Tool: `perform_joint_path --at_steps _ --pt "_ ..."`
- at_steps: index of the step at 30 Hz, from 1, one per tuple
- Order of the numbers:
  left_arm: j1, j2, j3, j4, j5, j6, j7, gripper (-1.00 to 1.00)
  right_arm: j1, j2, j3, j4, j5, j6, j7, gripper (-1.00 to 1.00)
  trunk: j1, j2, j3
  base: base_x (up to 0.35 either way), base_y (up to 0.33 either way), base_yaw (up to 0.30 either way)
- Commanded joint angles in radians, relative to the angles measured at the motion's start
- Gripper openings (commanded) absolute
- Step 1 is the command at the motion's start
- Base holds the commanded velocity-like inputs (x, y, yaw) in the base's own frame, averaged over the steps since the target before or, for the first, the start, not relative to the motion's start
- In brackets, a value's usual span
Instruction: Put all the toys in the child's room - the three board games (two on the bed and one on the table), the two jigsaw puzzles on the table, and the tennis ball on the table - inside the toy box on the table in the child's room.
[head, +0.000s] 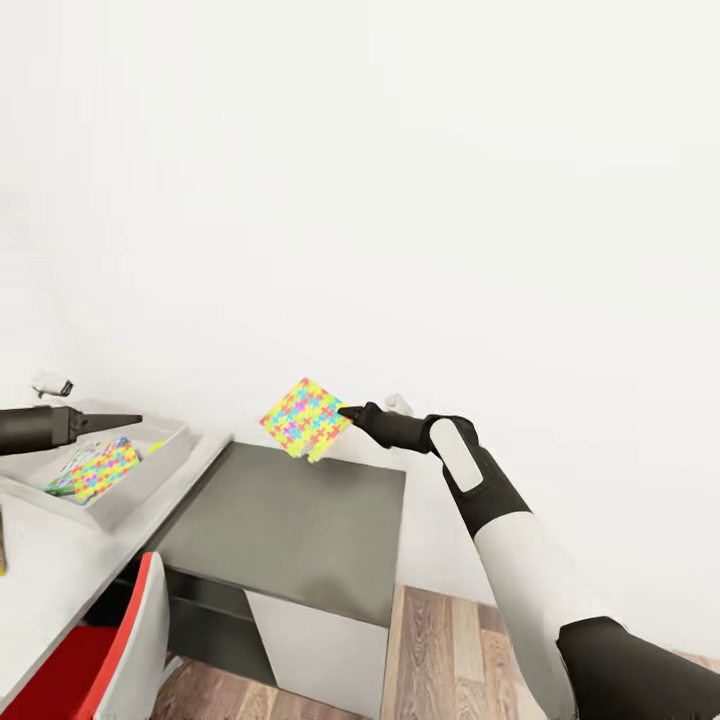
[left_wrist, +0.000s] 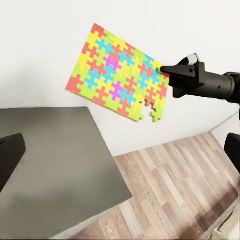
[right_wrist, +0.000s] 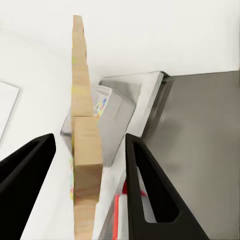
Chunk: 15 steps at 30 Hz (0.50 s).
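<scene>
One jigsaw puzzle (head: 93, 470) lies in the toy box (head: 150, 468); right fingers (head: 350, 412) grip the second puzzle (head: 305, 419); left fingers' (head: 125, 421) state cannot be told.

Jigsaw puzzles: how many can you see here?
2. One jigsaw puzzle is held up by the right gripper over the dark desk; another lies in the grey tray.

The table (head: 290, 530) has a bare dark grey top joined to a longer pale grey top. On the pale part rests the toy box (head: 150, 470) — a jigsaw puzzle (head: 97, 470) lies inside it.
</scene>
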Motion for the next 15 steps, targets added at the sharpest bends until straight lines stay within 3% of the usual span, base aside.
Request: perform_joint_path --at_steps 1,5,10,15 --pt "-0.004 0.0 0.0 0.0 -0.005 0.011 -0.003 1.0 -0.003 0.0 -0.001 0.0 0.006 0.003 0.005 -1.0 0.001 -0.002 -0.002 0.0 0.0 0.282" --pt "-0.017 -0.001 0.0 0.001 -0.019 0.011 -0.003 1.0 -0.008 0.0 -0.002 0.005 -0.002 0.002 0.001 -1.0 0.001 -0.002 -0.002 0.0 0.0 0.283" --pt "-0.021 -0.007 -0.002 0.001 -0.022 0.011 -0.003 1.0 -0.008 0.0 -0.001 0.008 -0.048 0.002 0.0 -1.0 0.001 -0.002 -0.002 0.0 0.0 0.283" --pt "-0.021 -0.013 -0.016 0.014 -0.023 0.011 -0.003 1.0 -0.008 0.0 0.0 0.026 -0.056 -0.002 0.0 -1.0 0.001 -0.002 -0.002 0.0 0.0 0.283"
